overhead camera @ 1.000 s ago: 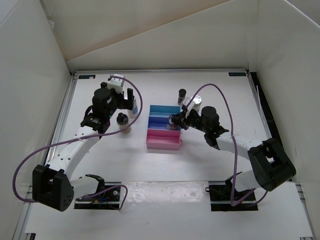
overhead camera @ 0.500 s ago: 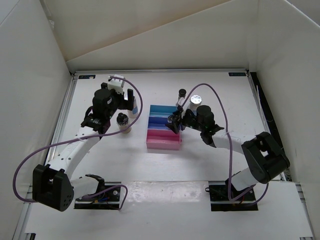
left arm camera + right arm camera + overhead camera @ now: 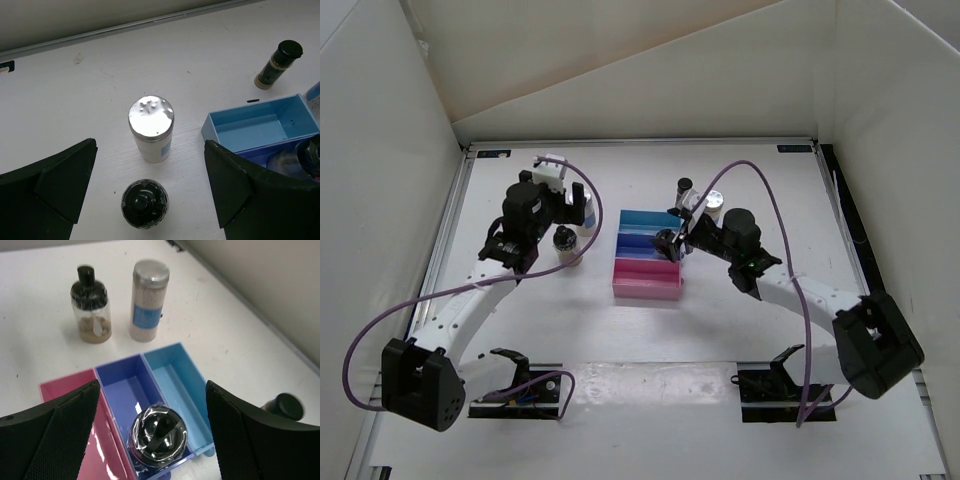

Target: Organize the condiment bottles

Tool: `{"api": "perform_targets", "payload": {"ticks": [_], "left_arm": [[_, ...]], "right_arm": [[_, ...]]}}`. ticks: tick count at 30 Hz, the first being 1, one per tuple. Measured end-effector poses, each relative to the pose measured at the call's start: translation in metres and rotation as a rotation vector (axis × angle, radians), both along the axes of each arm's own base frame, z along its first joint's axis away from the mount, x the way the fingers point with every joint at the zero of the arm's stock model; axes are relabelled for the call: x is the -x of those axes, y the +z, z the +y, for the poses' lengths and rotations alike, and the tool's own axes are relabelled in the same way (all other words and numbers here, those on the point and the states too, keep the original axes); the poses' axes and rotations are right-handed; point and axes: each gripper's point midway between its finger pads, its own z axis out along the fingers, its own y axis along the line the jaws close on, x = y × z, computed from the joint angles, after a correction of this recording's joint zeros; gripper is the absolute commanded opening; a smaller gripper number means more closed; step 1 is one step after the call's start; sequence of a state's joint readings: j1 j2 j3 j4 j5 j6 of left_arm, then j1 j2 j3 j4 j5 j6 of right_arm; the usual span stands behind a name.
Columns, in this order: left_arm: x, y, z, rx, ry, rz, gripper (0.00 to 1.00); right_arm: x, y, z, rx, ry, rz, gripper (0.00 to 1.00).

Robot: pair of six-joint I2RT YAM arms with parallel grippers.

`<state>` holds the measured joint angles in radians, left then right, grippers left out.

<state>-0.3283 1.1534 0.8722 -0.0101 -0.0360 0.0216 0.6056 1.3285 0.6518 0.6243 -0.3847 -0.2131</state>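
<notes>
A stepped rack (image 3: 646,283) stands mid-table. A clear jar with a dark top (image 3: 159,434) sits at the right end of its dark blue middle compartment (image 3: 125,385). My right gripper (image 3: 152,390) hangs open above that jar, fingers apart on both sides and not touching it. Left of the rack stand a white shaker with a silver lid (image 3: 151,129) and another dark-topped jar (image 3: 144,203). My left gripper (image 3: 149,150) is open above those two. A slim dark bottle (image 3: 684,188) and a second white shaker (image 3: 713,205) stand behind my right gripper (image 3: 677,238).
The rack's light blue compartment (image 3: 262,125) and pink compartment (image 3: 107,452) hold nothing. White walls close in the table on the left, back and right. Purple cables loop over both arms.
My right gripper has opened and let go of the dark-topped jar, which now stands in the middle compartment. The left gripper has shifted slightly toward the front.
</notes>
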Motion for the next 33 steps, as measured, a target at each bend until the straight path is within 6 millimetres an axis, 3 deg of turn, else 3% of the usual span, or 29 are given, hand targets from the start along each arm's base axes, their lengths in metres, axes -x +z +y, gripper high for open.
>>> {"api": "perform_targets", "payload": {"ticks": [8, 13, 17, 21, 33], "left_arm": [[0.023, -0.016, 0.018, 0.026, 0.083, 0.039, 1.00], [0.041, -0.056, 0.025, 0.019, 0.131, 0.102, 1.00], [0.059, -0.093, 0.015, -0.037, 0.118, 0.150, 1.00], [0.071, -0.114, 0.004, -0.092, 0.083, 0.149, 1.00], [0.055, -0.107, 0.021, -0.119, 0.190, -0.006, 1.00]], "right_arm": [[0.015, 0.056, -0.016, -0.049, -0.028, -0.129, 0.88], [0.025, 0.079, -0.024, -0.076, -0.035, -0.183, 0.88], [0.030, 0.078, -0.031, -0.075, -0.045, -0.182, 0.88], [0.032, 0.069, -0.036, -0.065, -0.053, -0.166, 0.88], [0.028, 0.060, -0.047, -0.059, -0.085, -0.141, 0.88]]}}
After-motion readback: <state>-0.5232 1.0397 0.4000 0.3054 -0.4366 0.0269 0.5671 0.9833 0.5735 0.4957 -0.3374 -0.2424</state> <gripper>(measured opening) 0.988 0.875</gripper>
